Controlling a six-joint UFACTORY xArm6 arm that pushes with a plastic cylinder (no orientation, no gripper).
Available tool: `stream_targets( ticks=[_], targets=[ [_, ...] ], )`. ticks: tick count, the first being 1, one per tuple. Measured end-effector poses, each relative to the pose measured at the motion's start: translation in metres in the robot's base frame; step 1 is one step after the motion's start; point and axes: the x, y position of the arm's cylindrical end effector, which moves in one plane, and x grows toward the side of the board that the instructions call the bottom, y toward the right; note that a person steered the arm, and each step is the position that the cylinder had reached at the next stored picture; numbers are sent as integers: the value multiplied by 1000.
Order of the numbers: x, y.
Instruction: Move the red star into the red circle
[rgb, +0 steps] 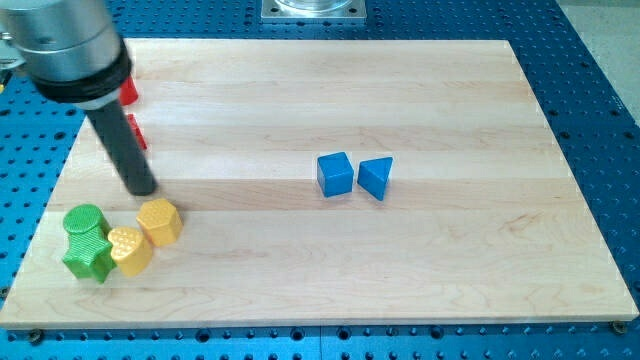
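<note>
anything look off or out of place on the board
Nothing damaged or spilled. The only oddity: the two red blocks at the view's left edge are mostly hidden behind the rod, so their shapes can't be told. My tip sits just beside the yellow hexagon.

The pale wood-grain desk (420, 90) carries a blue cube (335, 174), blue triangular block (376, 177), yellow hexagonal block (160, 221), yellow heart (129, 249), green cylinder (85, 220) and green star (87, 256).

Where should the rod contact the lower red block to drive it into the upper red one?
Push, don't grip: my tip sits below the lower red block, so push its bottom-facing side toward the view's top, where the upper red block sits. The rod hides most of both, so shapes are unclear.
</note>
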Motion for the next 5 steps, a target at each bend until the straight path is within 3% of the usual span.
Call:
stream_targets(
  ticks=[5],
  targets=[
    [-33,-48]
  ],
)
